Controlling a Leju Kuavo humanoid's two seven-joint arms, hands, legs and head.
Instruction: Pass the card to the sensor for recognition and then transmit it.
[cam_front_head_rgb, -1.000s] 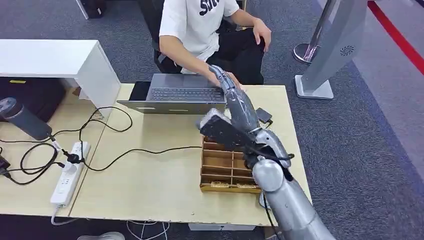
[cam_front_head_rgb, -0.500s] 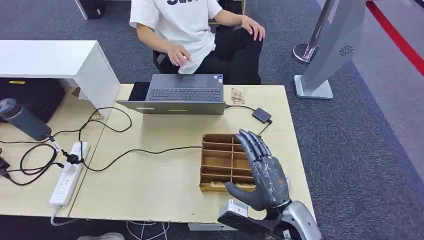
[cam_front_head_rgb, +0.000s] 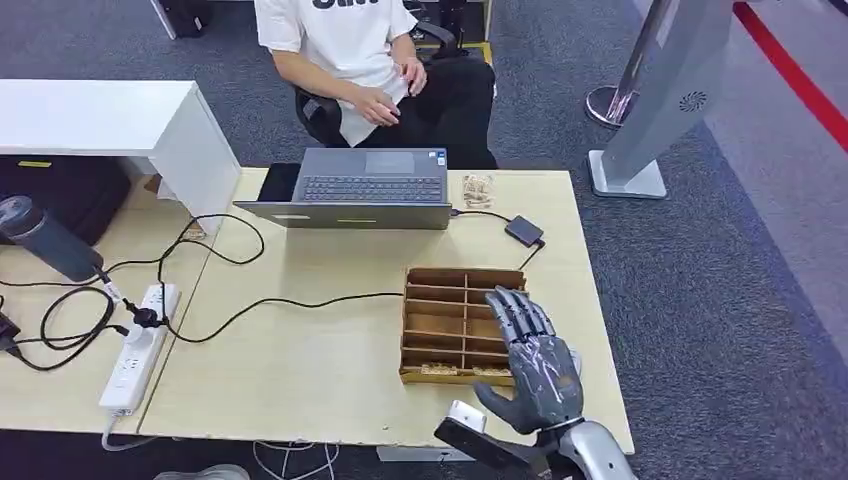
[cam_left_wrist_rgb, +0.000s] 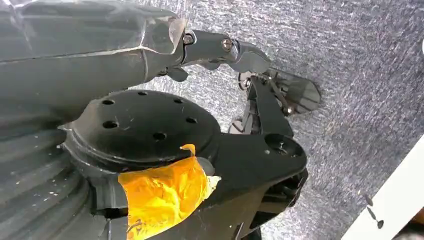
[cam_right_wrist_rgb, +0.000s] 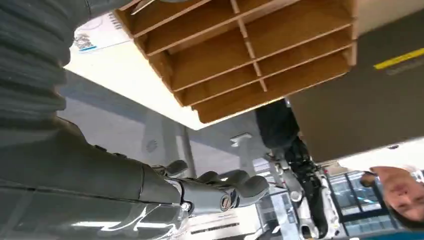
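The right hand (cam_front_head_rgb: 535, 365) is spread wide and holds nothing, palm down over the near right corner of the wooden table (cam_front_head_rgb: 320, 370). Right under its fingers (cam_front_head_rgb: 515, 310) sits a brown wooden tray (cam_front_head_rgb: 445, 320) split into little boxes. Farther off lies a small dark flat sensor (cam_front_head_rgb: 524, 231) on a black wire, then a grey laptop (cam_front_head_rgb: 360, 190). A person (cam_front_head_rgb: 370, 60) in a white shirt sits behind it. I cannot tell where the card is. The left hand (cam_left_wrist_rgb: 270, 95) hangs over grey carpet; I cannot tell how its fingers lie.

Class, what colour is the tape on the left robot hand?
Orange tape, clearest in the left wrist view.
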